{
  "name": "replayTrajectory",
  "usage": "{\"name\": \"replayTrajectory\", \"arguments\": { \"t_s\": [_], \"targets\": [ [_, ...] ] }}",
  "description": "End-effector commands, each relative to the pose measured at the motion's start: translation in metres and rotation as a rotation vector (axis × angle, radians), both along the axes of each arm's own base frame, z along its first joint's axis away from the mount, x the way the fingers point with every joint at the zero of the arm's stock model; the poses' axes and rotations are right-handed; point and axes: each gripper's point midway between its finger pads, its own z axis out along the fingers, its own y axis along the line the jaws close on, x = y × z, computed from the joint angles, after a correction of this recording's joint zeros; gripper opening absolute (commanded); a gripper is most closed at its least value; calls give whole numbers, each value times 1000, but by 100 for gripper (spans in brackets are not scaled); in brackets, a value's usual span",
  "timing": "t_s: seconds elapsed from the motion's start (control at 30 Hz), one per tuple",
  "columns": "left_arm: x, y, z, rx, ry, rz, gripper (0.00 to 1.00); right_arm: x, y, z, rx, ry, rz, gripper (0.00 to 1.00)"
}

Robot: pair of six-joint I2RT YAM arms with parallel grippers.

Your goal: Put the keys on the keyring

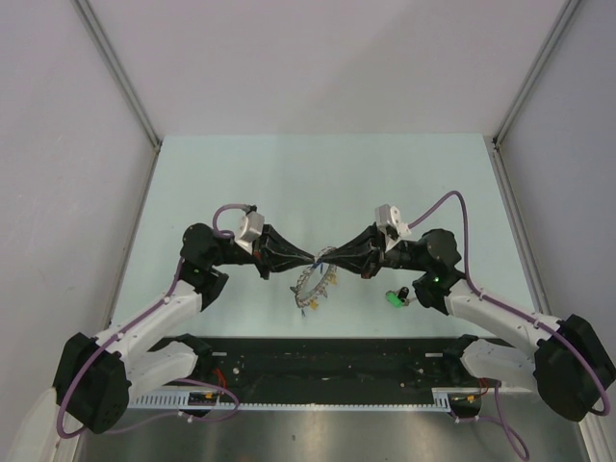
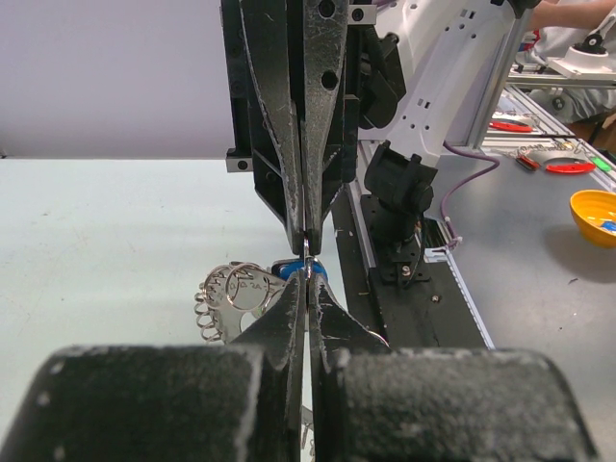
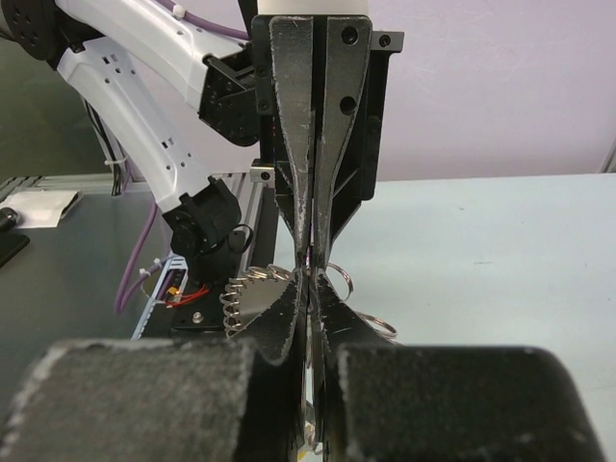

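My two grippers meet tip to tip above the middle of the table, the left gripper [image 1: 312, 258] and the right gripper [image 1: 324, 256] both shut. The keyring [image 1: 313, 286], a silver ring edged with wire loops, hangs just under that meeting point. In the left wrist view a key with a blue head [image 2: 292, 269] sits at the left gripper [image 2: 308, 281], its thin metal reaching up to the opposite tips; the keyring [image 2: 229, 294] shows to the left. In the right wrist view the keyring [image 3: 245, 300] spans both sides of the right gripper [image 3: 308, 279]. Another key, green-headed [image 1: 393, 299], lies on the table.
The pale green table [image 1: 289, 183] is bounded by grey walls on three sides. A black base rail [image 1: 327, 364] runs along the near edge between the arm bases. The right arm's wrist [image 1: 438, 265] stands close beside the green-headed key.
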Motion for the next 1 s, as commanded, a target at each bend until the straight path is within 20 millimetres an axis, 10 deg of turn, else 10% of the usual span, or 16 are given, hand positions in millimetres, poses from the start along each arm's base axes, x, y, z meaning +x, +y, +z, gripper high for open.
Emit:
{"name": "replayTrajectory", "arguments": {
  "t_s": [0.0,0.97],
  "targets": [
    [-1,0,12,-34,-42,4,0,-8,2,24,55,-70,35,0],
    [-3,1,13,-41,-51,2,0,1,-3,24,43,-58,-24,0]
  ]
}}
